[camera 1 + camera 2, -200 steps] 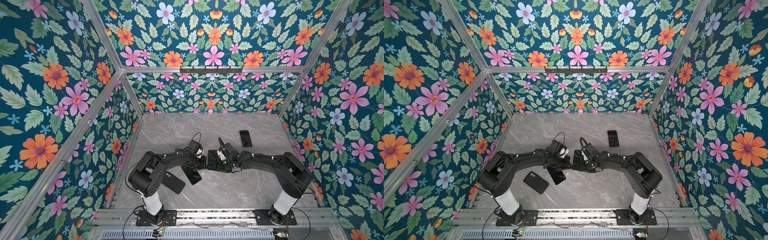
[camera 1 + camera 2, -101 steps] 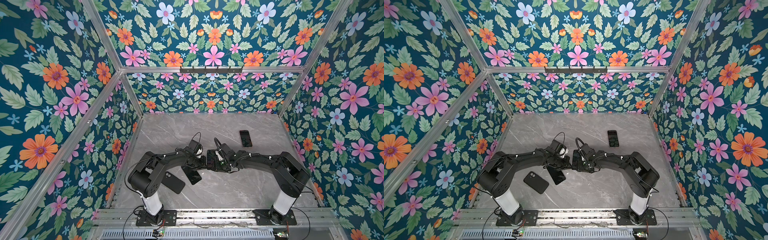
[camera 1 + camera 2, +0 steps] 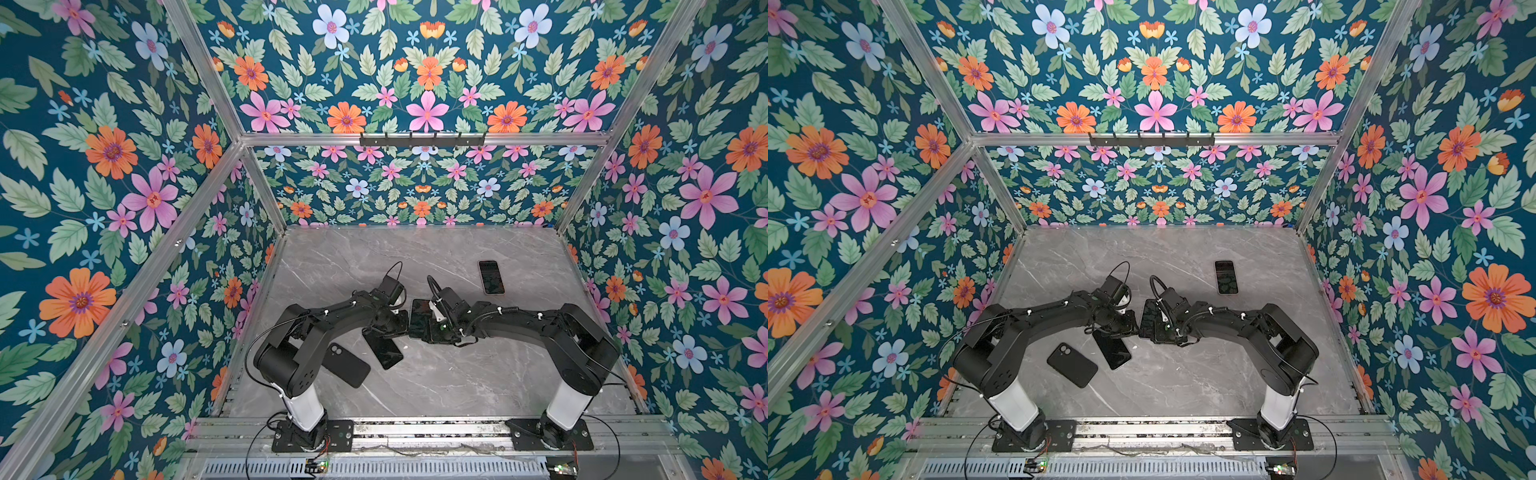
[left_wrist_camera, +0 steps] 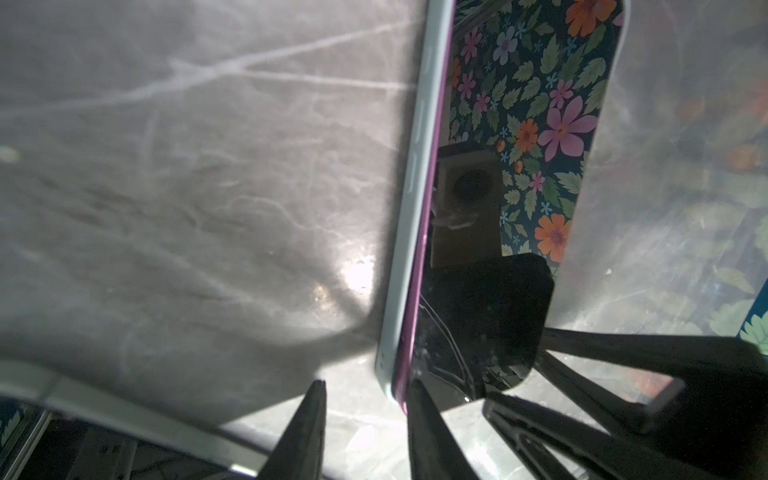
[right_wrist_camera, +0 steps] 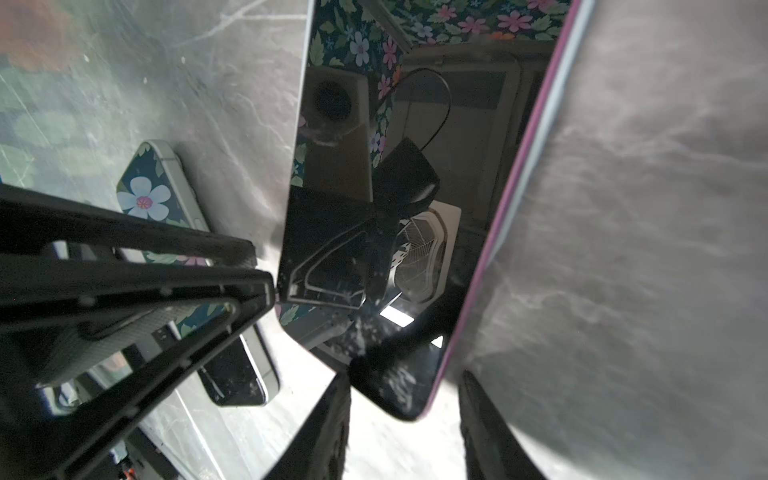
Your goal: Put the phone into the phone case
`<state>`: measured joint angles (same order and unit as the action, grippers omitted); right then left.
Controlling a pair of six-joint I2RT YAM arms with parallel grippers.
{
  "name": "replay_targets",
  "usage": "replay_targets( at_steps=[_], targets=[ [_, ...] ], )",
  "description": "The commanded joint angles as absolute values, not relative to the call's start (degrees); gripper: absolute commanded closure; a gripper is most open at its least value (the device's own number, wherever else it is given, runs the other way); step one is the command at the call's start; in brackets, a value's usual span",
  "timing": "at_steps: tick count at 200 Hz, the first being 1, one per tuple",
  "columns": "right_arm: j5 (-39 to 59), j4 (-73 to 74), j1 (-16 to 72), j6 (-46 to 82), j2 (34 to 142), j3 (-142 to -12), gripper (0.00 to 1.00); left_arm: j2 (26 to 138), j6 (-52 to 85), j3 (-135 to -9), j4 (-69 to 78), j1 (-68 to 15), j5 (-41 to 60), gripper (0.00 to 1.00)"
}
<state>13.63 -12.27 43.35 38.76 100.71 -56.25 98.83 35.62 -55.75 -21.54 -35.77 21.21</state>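
Your marble table (image 3: 457, 374) carries the left arm (image 3: 332, 311) and the right arm (image 3: 519, 320). Both are bent inward, and their wrists meet near its middle in both top views. By the left arm's base you have a black flat piece (image 3: 347, 365) with camera rings. Just beside it lies a spare phone (image 3: 384, 351), screen up and partly under the forearm. A third phone (image 3: 491, 277) lies well apart, toward the back right.

The phone (image 3: 419, 316) you care about lies flat between the two wrists, its dark screen mirroring the flowered walls. In the left wrist view you can see its purple rim, with the pale wall of the phone case (image 4: 409, 199) running along the long edge. The right wrist view shows the same purple and pale lines on the edge nearest that arm. Whether the phone is seated all round, you cannot tell.

Your left gripper (image 4: 366, 386) stands at one corner of the phone's end, jaws narrowly parted. One fingertip (image 4: 419, 411) is at the screen side of the corner; the other (image 4: 313, 415) stands off the case wall, with bare marble between. It holds nothing.

Your right gripper (image 5: 405, 376) straddles the neighbouring corner of that same end, jaws at a middling width. One fingertip (image 5: 478, 415) is just outside the purple rim. Whether this pair pinches the phone, you cannot tell.
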Motion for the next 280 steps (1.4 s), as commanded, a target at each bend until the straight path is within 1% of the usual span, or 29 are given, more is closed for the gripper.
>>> replay_targets(
  at_steps=[1, 17, 36, 87, 108, 175, 206, 222, 238, 280],
  targets=[
    [12.98, -13.42, 43.42, 38.69, 100.12, -56.47, 0.56, 99.41, 35.23, -55.81, -21.22, -35.86, 22.17, 0.65],
    [12.93, -13.48, 43.42, 38.67, 99.8, -56.34, 0.56, 99.79, 35.34, -55.81, -20.66, -36.03, 22.43, 0.66],
    [12.92, -13.49, 43.41, 38.76, 99.3, -56.29, 0.56, 100.52, 35.11, -55.59, -20.67, -36.04, 22.24, 0.73],
    [12.74, -13.89, 43.42, 38.67, 98.61, -56.36, 0.56, 102.17, 34.76, -53.54, -19.91, -36.04, 21.63, 0.85],
    [12.74, -13.99, 43.42, 38.59, 98.6, -56.49, 0.56, 102.22, 34.98, -52.57, -19.38, -36.04, 21.45, 0.86],
    [12.92, -14.06, 43.37, 38.5, 98.97, -56.79, 0.56, 102.66, 35.16, -50.54, -18.15, -35.99, 21.3, 0.86],
    [11.57, -15.55, 43.42, 39.13, 97.1, -56.52, 0.56, 100.29, 35.66, -50.87, -18.53, -35.99, 21.53, 0.85],
    [10.48, -16.07, 43.39, 40.34, 95.96, -56.14, 0.59, 98.77, 36.41, -51.32, -17.84, -35.95, 22.37, 0.83],
    [9.31, -16.24, 43.29, 41.28, 95.55, -55.96, 0.63, 97.76, 37.86, -51.37, -15.63, -35.84, 24.37, 0.79],
    [8.78, -16.33, 42.71, 42.89, 96.36, -56.18, 0.66, 97.64, 41.03, -50.45, -9.45, -35.17, 29.1, 0.72]
  ],
)
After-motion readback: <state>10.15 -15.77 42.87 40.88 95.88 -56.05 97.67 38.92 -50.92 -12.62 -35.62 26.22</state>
